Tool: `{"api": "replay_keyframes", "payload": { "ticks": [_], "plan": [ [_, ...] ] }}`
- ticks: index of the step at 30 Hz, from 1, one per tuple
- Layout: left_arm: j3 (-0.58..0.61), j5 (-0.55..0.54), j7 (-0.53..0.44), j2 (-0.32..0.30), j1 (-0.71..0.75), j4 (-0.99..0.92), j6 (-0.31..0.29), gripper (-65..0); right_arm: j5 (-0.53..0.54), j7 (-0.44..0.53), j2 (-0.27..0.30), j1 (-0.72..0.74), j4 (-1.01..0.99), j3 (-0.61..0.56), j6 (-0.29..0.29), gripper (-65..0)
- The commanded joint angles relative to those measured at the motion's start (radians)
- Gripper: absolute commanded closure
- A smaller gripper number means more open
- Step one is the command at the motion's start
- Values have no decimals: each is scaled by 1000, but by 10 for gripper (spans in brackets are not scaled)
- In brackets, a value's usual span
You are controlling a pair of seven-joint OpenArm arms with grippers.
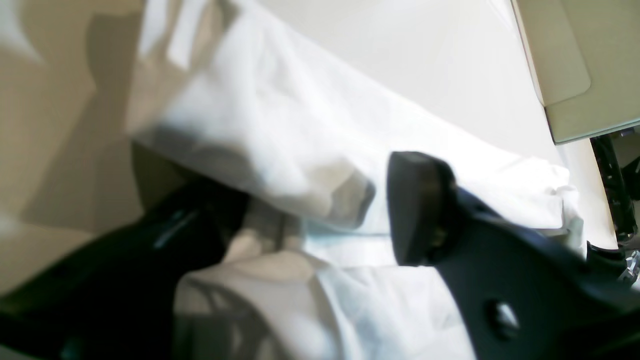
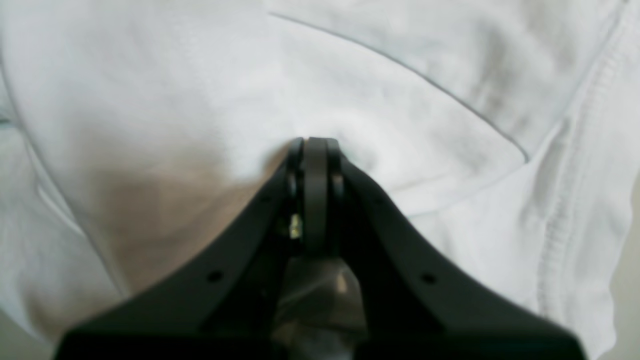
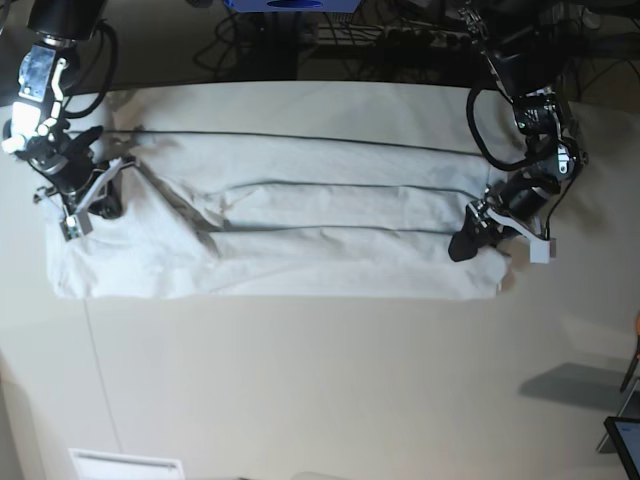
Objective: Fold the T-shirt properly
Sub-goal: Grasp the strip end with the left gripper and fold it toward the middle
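Left gripper point(image 1: 320, 220): jaws parted around T-shirt point(image 3: 300, 220) | right gripper point(image 2: 315, 147): closed, pressing T-shirt

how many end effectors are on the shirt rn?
2. The right end effector sits shut at the T-shirt's left end in the base view; the left end effector is at its right end, cloth between its fingers.
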Motion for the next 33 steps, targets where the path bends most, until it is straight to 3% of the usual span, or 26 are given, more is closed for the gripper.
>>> {"api": "replay_keyframes", "payload": {
  "ticks": [1,5,11,15,20,28,33],
  "plan": [
    [-4,30,33,-7,5,1,10,-317,-54,-66,9,-7,-7,-5,-4,-7],
    [-8,30,33,-23,5,4,10,-153,-54,-66,11,-7,-7,-5,-4,-7],
    [-8,30,26,-42,5,7,10,-126,-54,-66,9,-7,-9,-5,-4,-7],
    [2,30,-5,-42,14,64,10,0,-54,-66,8,-7,-9,-5,-4,-7],
    [16,119,-2,-36,43,283,20,0,-54,-66,8,-7,-9,-5,-4,-7],
    [216,156,6,-42,65,550,175,0,-54,-66,8,-7,-9,-5,-4,-6],
    [335,156,93,-30,42,641,243,0,-54,-66,8,-7,-4,-5,-4,-6]
  ]
}}
